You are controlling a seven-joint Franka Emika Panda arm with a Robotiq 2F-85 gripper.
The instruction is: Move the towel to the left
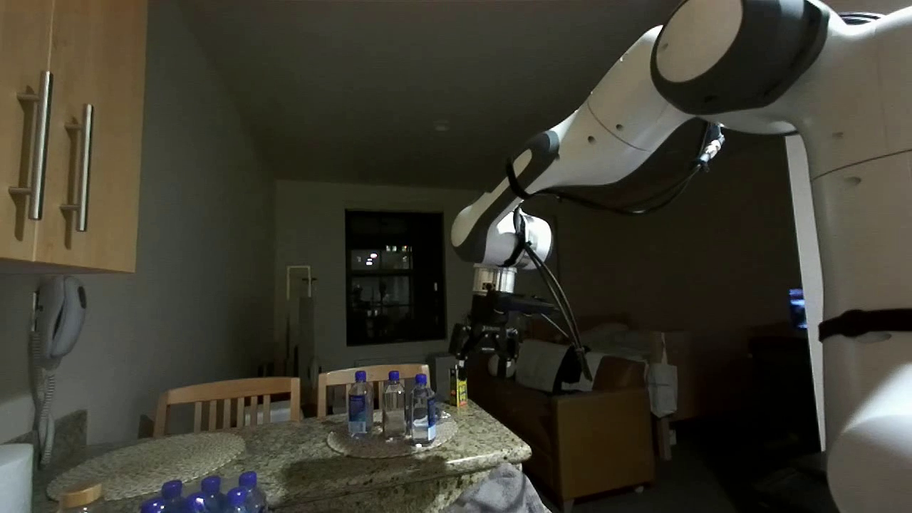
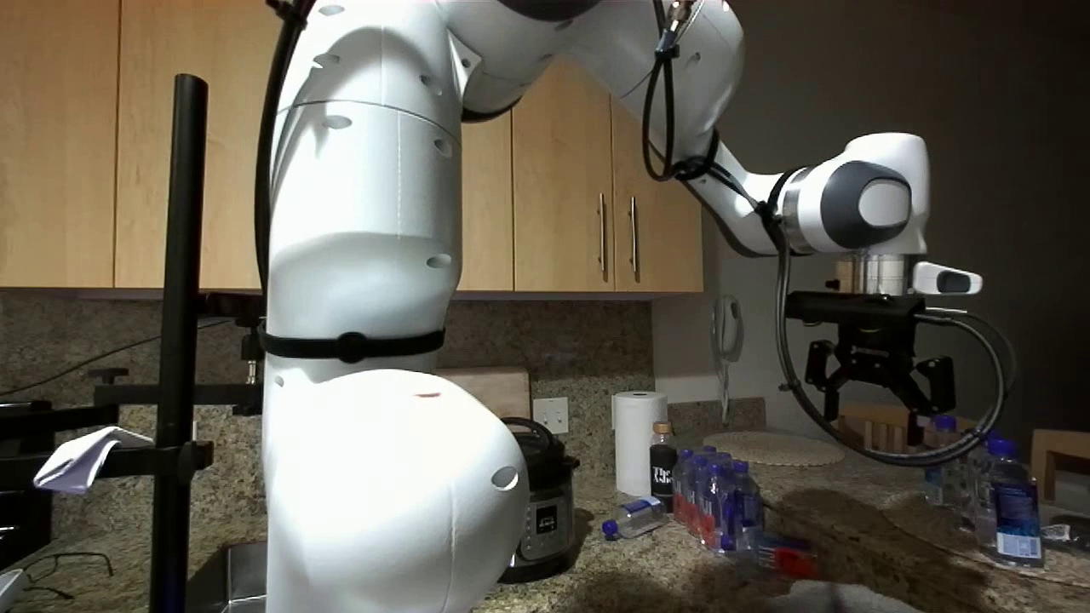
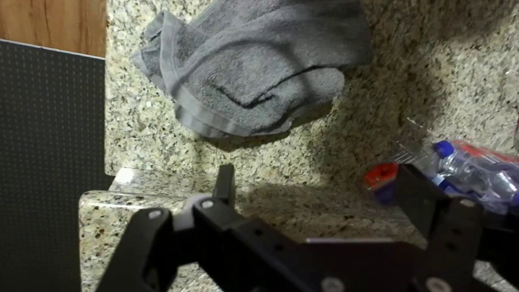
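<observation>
in the wrist view, far left, we've got a dark dotted mat next to some wood flooring. right of that, the gray towel lies bunched up on the granite counter, and the gripper hangs clear of it. we see its fingers spread wide, granite showing through the gap. past that there's a red and purple thing too blurry for us to name, then blue-capped water bottles on the right.
</observation>
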